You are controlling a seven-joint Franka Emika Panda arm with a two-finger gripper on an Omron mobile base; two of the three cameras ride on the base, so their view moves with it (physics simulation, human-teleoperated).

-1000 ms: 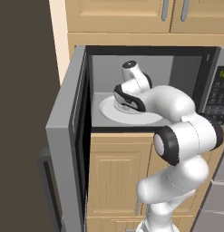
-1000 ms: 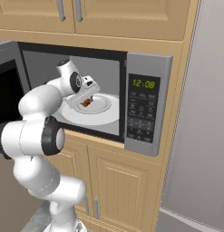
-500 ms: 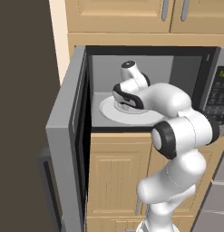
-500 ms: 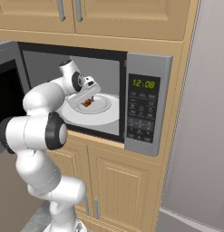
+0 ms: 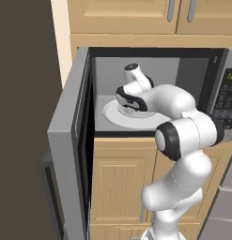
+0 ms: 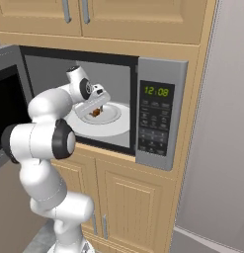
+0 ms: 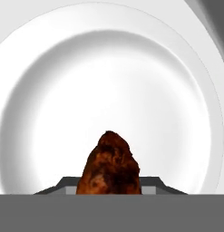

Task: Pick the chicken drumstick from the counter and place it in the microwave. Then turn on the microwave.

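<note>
The microwave (image 6: 155, 118) stands with its door (image 5: 70, 140) swung wide to the left. Inside, my gripper (image 6: 97, 109) reaches over the white round turntable (image 6: 116, 121) and is shut on the chicken drumstick (image 6: 96, 113), a small reddish-brown piece. In the hand view the drumstick (image 7: 109, 165) rises between the two dark fingertips (image 7: 63, 185), just above the turntable (image 7: 109, 68), near its middle. From the left base view my hand (image 5: 130, 101) covers the drumstick over the turntable (image 5: 112, 115). The counter is out of view.
The keypad panel with a green clock (image 6: 156, 91) sits right of the cavity. Wooden cabinets (image 6: 133, 20) hang above and stand below (image 6: 128, 202). A grey fridge side (image 6: 217, 148) rises at the right, and a dark wall (image 5: 23, 93) stands left of the open door.
The hand has moved slightly deeper into the microwave with the drumstick still in its grip. The elbow has shifted a little. The microwave door has not moved.
</note>
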